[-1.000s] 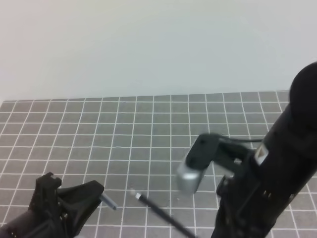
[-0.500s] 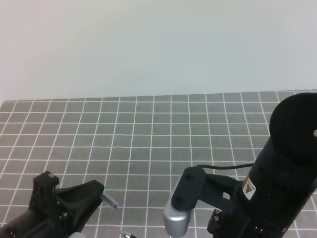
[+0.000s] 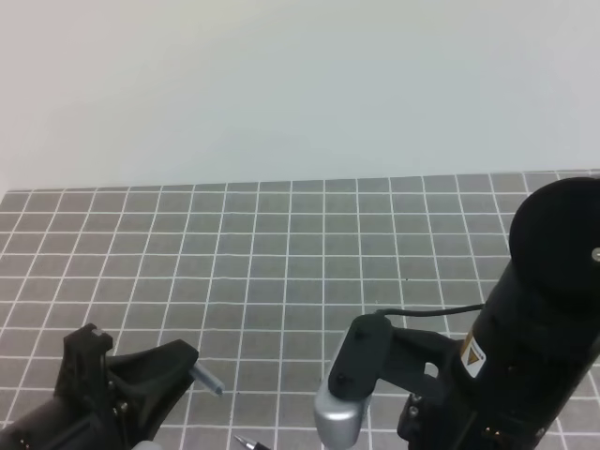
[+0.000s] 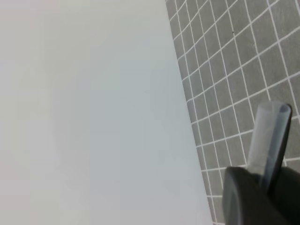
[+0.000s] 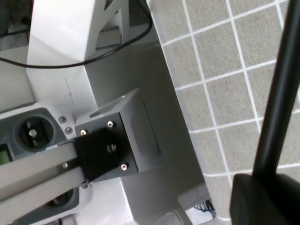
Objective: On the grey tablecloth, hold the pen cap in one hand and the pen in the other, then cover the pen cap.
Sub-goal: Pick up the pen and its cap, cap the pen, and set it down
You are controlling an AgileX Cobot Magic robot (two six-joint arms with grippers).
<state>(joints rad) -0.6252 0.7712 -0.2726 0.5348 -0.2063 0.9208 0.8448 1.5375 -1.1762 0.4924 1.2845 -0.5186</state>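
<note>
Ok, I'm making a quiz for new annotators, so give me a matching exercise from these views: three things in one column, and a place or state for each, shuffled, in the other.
Things:
1. pen cap
2. pen
3. grey tablecloth

Places or states:
A. lies flat, covered in a grid of thin white lines
B. long black shaft rising from the right gripper in the right wrist view
C. short tube sticking out past the tip of the left gripper

Pairs: 1-C, 2-B, 3-A
</note>
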